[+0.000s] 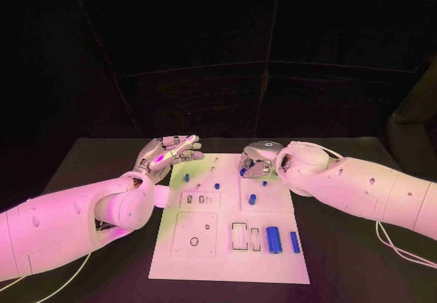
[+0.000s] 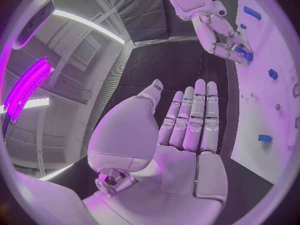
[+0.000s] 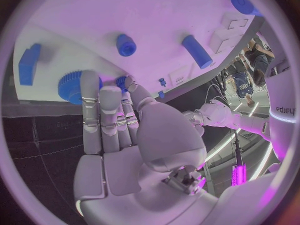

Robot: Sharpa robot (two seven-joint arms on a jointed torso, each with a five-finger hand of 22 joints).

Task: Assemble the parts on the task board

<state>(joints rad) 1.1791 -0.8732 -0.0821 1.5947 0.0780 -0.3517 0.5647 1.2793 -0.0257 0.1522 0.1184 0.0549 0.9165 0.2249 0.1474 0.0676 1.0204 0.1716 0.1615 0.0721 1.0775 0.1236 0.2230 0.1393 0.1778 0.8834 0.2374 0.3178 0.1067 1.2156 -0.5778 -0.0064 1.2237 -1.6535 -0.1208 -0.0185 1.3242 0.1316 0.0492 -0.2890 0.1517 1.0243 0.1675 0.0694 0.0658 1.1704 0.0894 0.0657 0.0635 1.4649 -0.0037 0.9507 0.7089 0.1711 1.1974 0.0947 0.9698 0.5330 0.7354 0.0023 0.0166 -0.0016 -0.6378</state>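
Observation:
The white task board [image 1: 228,255] lies in the middle of the black table. My right hand [image 1: 259,161] is bent down over the board's far middle. Its fingers [image 3: 103,110] and thumb close on a blue toothed wheel [image 3: 70,85] standing on the board. My left hand [image 1: 168,153] hovers over the board's far left corner with its fingers [image 2: 194,117] stretched out straight and nothing in the palm. Near the front right lie a thick blue cylinder [image 1: 272,240] and a thinner blue bar [image 1: 294,242]. A short blue cylinder [image 1: 252,200] lies mid-board.
Small blue pegs [image 1: 187,178] [image 1: 216,186] stand on the board's far left part. A blue block [image 3: 28,65] and a blue peg [image 3: 126,45] sit close to the toothed wheel. Rectangular recesses [image 1: 239,235] open near the front. Bare black table [image 1: 91,164] flanks the board.

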